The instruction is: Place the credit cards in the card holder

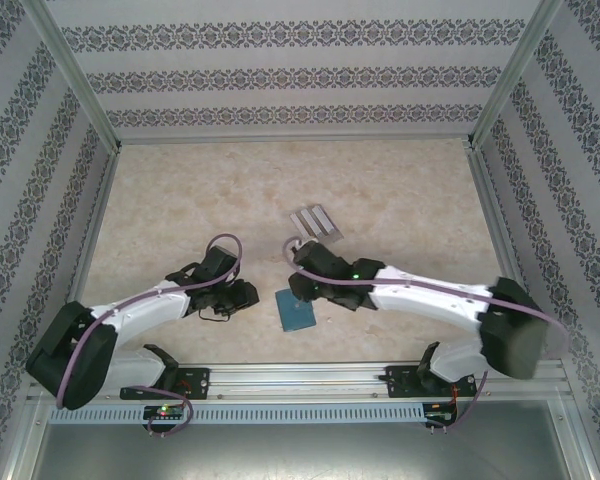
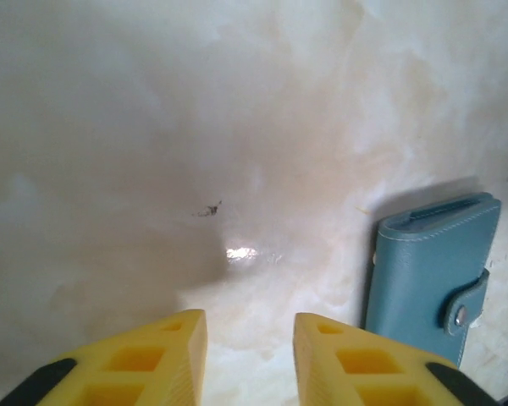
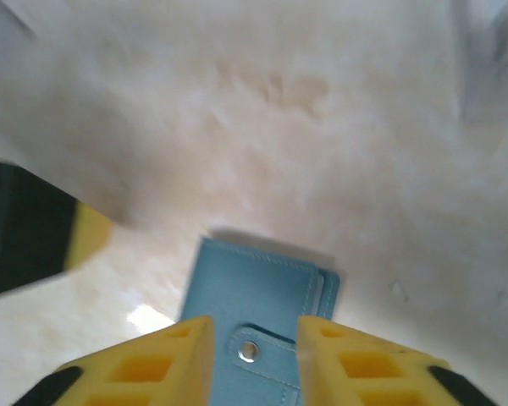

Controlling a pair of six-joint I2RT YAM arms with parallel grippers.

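Note:
The card holder is a teal-blue wallet lying flat and snapped closed on the table, between the two arms. My right gripper hovers just over its far edge. In the right wrist view the yellow fingers stand apart above the card holder, with its snap tab between them and nothing gripped. My left gripper is to the wallet's left; its jaws are open over bare table, with the card holder to their right. A small clear plastic rack lies beyond the wallet.
The marble-patterned table is enclosed by patterned walls on three sides, with a metal rail along the near edge. My left gripper's black and yellow tip shows close at the left of the right wrist view.

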